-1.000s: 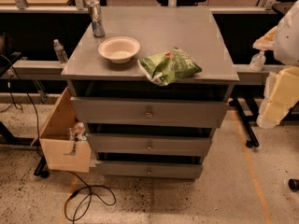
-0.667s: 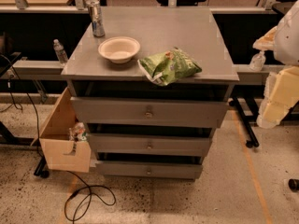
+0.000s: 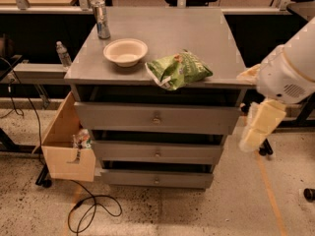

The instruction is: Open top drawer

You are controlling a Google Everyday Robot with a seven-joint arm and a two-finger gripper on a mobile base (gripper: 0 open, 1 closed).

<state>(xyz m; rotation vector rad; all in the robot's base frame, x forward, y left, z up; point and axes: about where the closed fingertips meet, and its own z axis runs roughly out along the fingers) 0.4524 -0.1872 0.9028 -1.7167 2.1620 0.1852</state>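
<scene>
The top drawer is the widest grey front of a three-drawer cabinet, just under the grey top, with a small round metal knob at its centre. None of its interior shows. My gripper is cream-coloured and hangs below my white arm at the right. It sits beside the cabinet's right edge, level with the top drawer's front, and touches nothing. It is well to the right of the knob.
On the cabinet top are a white bowl, a green chip bag overhanging the front edge, and a metal can. Two slimmer drawers sit below. A tan wooden box, a water bottle and a floor cable are at the left.
My arm and gripper have moved left and down, from the far right edge of the view to just beside the cabinet's right side. The drawers and the things on top have not moved.
</scene>
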